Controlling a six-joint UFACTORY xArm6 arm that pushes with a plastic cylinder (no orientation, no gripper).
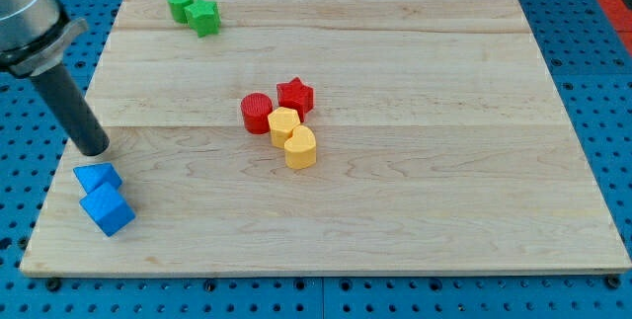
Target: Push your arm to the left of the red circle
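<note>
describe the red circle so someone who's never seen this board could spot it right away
On the wooden board, find the cluster of four blocks near the middle. The red circle is its leftmost piece, near the red star and touching a yellow block. It alone is red and round.

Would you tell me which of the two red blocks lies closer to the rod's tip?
The red circle. It sits on the view's left of the red star, on the side facing my tip, which rests near the board's left edge just above the blue blocks.
</note>
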